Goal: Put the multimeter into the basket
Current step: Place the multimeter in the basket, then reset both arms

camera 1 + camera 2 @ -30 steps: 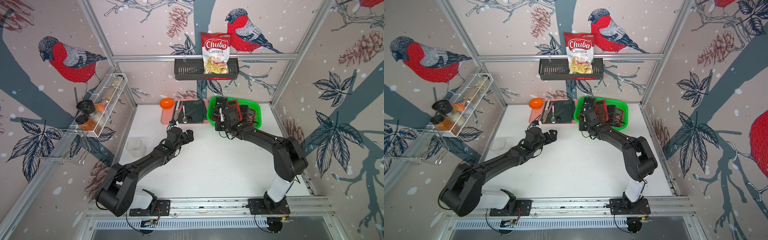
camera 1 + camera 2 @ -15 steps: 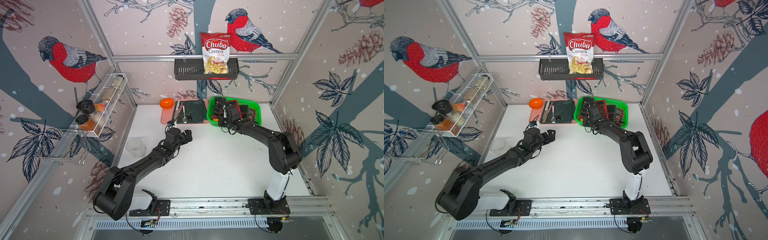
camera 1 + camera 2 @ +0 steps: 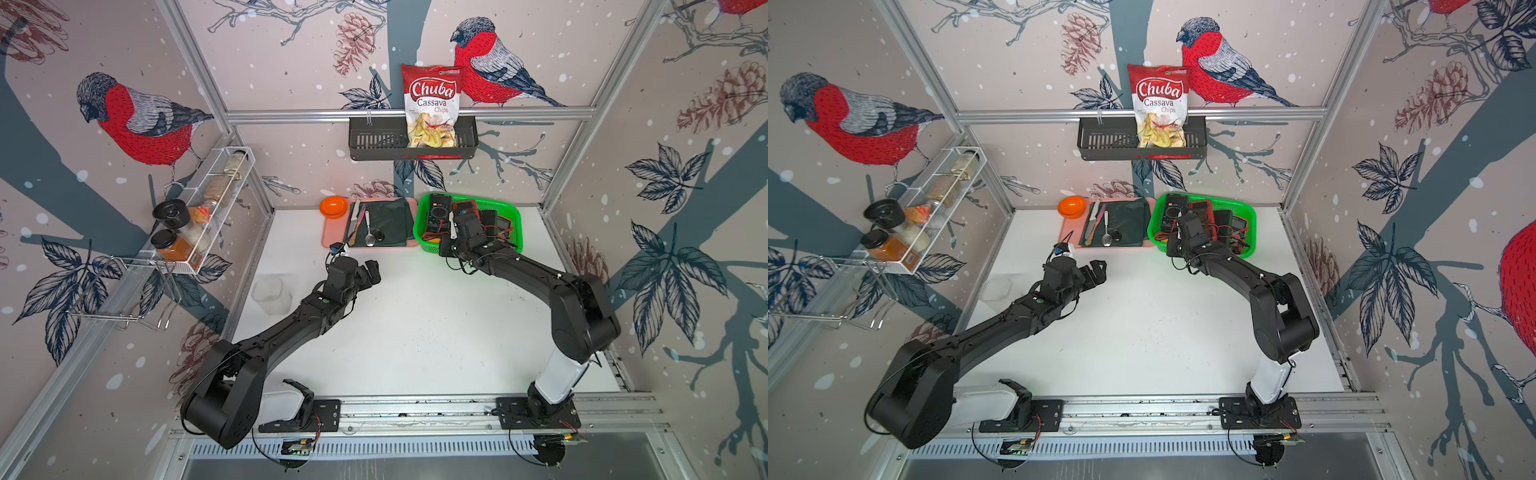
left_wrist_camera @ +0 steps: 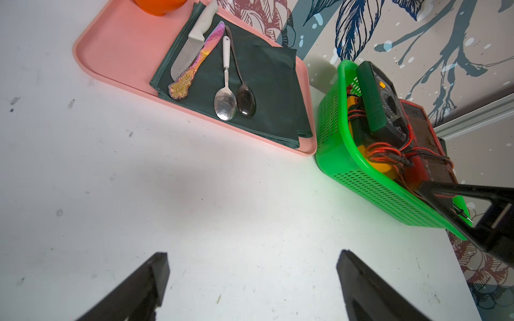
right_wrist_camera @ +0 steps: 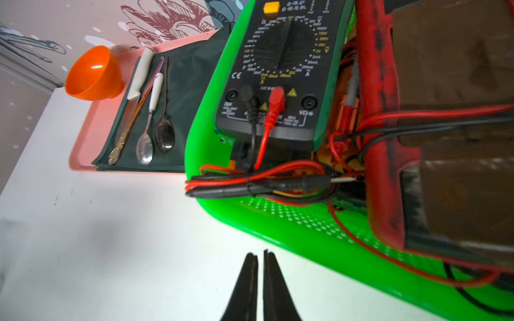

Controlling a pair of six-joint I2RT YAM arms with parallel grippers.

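— Bird-papered walls, a white table (image 3: pixel 415 332), and our green basket (image 3: pixel 430 248) at the back beside the pink tray (image 3: pixel 330 228). Where do we find the multimeter (image 5: pixel 281 69)?

— Inside the basket, dial up, at the end nearest the tray. Its red and black leads (image 5: pixel 258 180) are bundled along the near rim, and a red-cased meter (image 5: pixel 383 139) lies beside it.

— And our grippers?

— Our right gripper (image 5: pixel 258 253) is pinched closed on nothing, over the table just beside that near rim, and the multimeter lies just past it. Our left gripper (image 4: pixel 253 254) stands wide and empty over bare table, well apart.

— If we had to take hold of it?

— We judge it a stiff plastic case, fairly light and smooth-sided. We would clamp across its narrow sides at mid-body, never on the soft leads, which look likely to snag.
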